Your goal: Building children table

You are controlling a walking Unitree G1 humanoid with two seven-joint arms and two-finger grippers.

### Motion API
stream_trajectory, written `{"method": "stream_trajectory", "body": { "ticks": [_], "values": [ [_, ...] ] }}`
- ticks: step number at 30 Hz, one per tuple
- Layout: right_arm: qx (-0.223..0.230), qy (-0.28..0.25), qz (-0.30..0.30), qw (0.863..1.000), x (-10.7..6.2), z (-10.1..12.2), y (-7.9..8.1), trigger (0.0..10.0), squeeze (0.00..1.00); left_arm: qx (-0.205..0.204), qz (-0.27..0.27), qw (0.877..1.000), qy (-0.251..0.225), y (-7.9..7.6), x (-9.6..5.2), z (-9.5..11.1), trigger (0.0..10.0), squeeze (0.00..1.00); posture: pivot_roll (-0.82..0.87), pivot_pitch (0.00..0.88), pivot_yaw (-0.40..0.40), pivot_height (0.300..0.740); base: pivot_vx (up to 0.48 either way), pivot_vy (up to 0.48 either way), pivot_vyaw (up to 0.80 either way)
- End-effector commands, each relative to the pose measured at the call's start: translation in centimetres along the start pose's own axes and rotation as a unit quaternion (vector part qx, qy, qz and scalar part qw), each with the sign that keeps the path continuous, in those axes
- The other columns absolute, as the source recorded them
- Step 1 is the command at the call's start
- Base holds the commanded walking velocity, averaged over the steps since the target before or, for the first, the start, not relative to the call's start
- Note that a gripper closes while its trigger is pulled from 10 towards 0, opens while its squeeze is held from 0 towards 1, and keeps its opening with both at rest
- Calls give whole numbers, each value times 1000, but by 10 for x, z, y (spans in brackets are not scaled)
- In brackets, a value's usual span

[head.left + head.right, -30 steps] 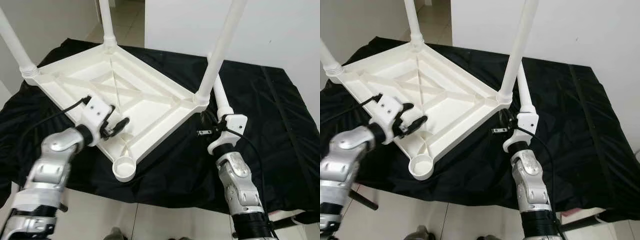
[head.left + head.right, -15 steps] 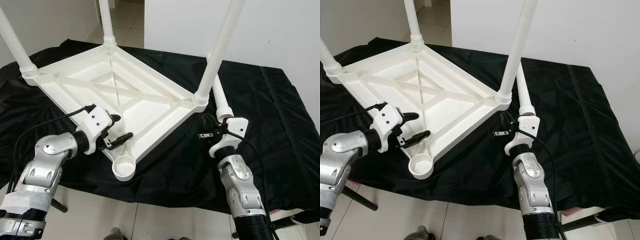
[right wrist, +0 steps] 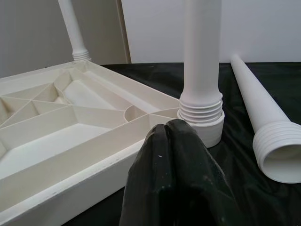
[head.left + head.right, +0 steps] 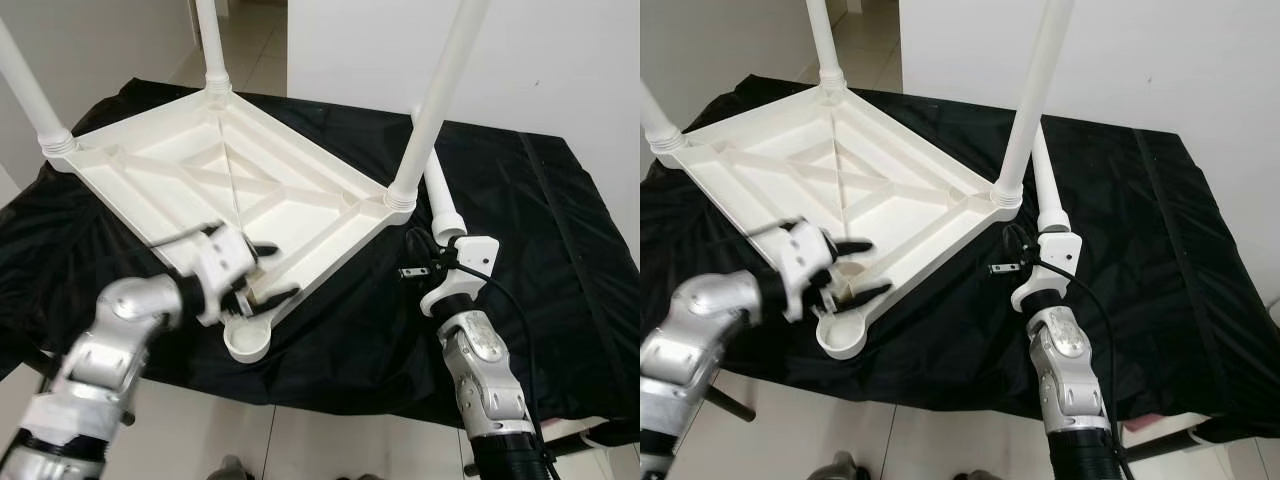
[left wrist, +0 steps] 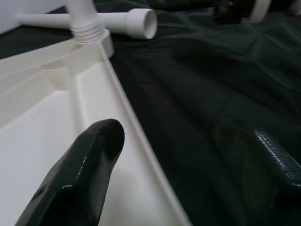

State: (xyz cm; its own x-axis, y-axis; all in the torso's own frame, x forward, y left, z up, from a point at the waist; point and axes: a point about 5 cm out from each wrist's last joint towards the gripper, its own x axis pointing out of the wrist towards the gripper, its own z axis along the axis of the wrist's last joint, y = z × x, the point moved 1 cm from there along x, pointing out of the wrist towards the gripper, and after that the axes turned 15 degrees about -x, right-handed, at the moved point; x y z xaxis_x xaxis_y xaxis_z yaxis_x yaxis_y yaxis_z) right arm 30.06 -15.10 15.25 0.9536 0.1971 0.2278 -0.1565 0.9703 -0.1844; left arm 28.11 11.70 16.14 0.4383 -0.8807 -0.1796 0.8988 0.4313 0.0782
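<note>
The white children table (image 4: 150, 165) lies upside down on a black cloth. Three white legs stand screwed into its corners, and the near corner socket (image 4: 246, 342) is empty. A loose white leg (image 4: 438, 200) lies on the cloth beside the right corner, its threaded end (image 3: 277, 155) towards my right gripper. My left gripper (image 4: 283, 270) is open and straddles the table's rim (image 5: 127, 117) just above the empty socket, one finger (image 5: 84, 174) over the inside. My right gripper (image 4: 410, 255) is shut on nothing, close to the loose leg's threaded end and the screwed right leg (image 3: 202, 61).
The black cloth (image 4: 560, 230) covers the whole work surface and hangs over its near edge. Tiled floor (image 4: 300, 440) lies below that edge. A white wall stands behind, with an open passage at the back left.
My left gripper has swung right along the near rim to just above the empty socket, now straddling the rim. The right arm has barely moved.
</note>
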Motion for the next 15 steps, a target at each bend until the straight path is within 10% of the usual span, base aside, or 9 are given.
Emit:
{"method": "stream_trajectory", "body": {
  "ticks": [1,15],
  "values": [
    [-4,4,0,1000,-1,0,-2,10000,0,-1,3,1000,18,3,-4,-4,10000,0,112,56,-48,740,0,0,0],
    [-4,6,-4,1000,-3,0,-3,10000,0,28,86,992,85,42,-51,-14,10000,0,122,73,-43,740,0,0,0]
  ]
}}
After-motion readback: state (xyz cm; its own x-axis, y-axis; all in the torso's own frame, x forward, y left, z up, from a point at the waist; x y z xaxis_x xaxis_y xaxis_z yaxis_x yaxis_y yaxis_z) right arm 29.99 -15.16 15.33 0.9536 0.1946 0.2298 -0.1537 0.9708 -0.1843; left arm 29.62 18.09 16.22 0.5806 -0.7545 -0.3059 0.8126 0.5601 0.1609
